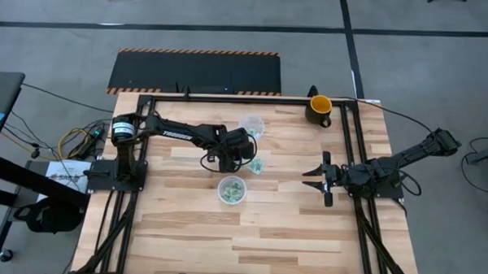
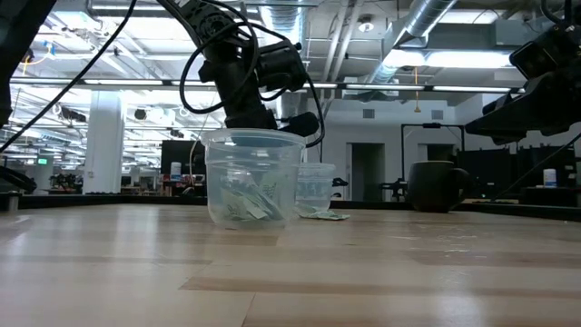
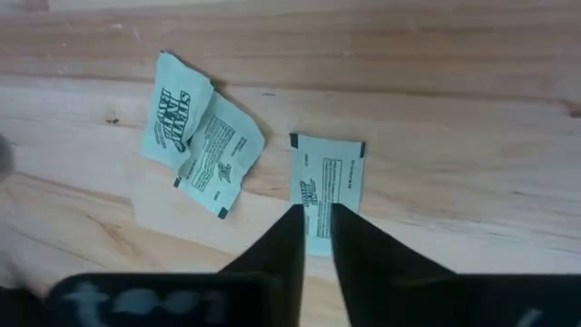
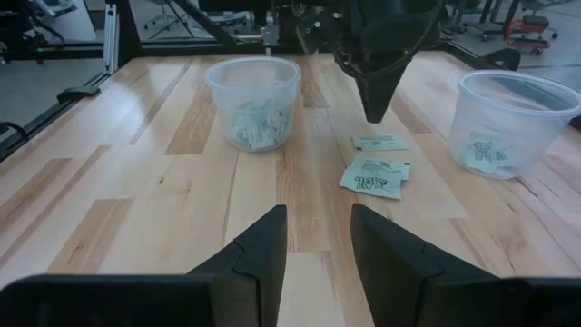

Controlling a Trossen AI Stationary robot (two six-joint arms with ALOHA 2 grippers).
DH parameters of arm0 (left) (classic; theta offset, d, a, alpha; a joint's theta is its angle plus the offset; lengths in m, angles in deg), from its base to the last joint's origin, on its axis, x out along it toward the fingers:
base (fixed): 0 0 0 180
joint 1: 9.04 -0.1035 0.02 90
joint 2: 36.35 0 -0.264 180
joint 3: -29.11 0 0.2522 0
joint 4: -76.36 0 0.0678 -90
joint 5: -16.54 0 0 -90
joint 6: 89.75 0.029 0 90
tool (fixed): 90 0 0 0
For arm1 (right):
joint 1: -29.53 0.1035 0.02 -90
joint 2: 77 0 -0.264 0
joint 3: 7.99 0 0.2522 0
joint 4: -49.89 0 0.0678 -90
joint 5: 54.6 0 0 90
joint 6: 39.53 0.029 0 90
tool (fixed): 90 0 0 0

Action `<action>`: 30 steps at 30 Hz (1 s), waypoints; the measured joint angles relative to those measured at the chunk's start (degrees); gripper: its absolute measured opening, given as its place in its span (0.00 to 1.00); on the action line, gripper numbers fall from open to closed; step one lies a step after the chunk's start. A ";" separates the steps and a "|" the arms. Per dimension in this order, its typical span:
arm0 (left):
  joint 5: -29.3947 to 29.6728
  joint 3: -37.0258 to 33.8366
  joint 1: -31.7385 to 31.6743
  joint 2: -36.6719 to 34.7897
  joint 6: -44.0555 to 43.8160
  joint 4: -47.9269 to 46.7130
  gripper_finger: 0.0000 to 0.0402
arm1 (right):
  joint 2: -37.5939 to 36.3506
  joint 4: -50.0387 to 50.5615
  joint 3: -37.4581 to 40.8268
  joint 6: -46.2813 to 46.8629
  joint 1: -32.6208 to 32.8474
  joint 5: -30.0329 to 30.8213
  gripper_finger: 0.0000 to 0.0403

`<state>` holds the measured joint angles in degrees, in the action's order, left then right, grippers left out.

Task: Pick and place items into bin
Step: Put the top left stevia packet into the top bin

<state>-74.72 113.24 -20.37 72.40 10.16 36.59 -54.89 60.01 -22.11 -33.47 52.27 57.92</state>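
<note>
Just below the centre of the high view we see the left gripper (image 1: 252, 156) lowered over a small cluster of pale green sachets (image 1: 258, 165) lying on the wooden tabletop (image 1: 184, 232). In the left wrist view its fingers (image 3: 289, 238) are nearly closed, with only a thin gap between the tips, and they sit at the near edge of one printed sachet (image 3: 325, 186); we cannot tell whether the sachet is actually pinched. Two more sachets (image 3: 201, 141) lie overlapping just beside it, toward the upper left of that picture. A clear plastic cup (image 1: 232, 189) stands just below the gripper in the high view and holds several green sachets, which also show through its wall in the low view (image 2: 252, 189). A second clear cup (image 1: 251, 126) stands just above the gripper and holds a few sachets as well. The right gripper (image 1: 320, 179) rests right of centre in the high view, well apart from the cups, its fingers (image 4: 263, 245) spread open and holding nothing. A yellow-and-dark mug (image 1: 319, 109) stands near the upper right edge of the tabletop.
</note>
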 joint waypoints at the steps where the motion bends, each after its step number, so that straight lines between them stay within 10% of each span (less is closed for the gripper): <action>1: 0.00 0.00 0.00 0.00 0.02 0.05 0.15 | -0.01 -0.02 0.00 -0.01 -0.02 0.00 0.29; 12: -0.71 -0.28 -0.57 0.07 0.04 0.84 0.44 | -0.01 0.00 0.00 0.00 -0.01 0.00 0.29; 30: -2.51 -0.28 -1.55 0.09 1.64 1.08 0.44 | 0.00 0.00 0.00 -0.01 -0.02 0.00 0.29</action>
<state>-77.23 112.96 -21.92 72.49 11.80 37.67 -54.89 60.01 -22.11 -33.48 52.26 57.92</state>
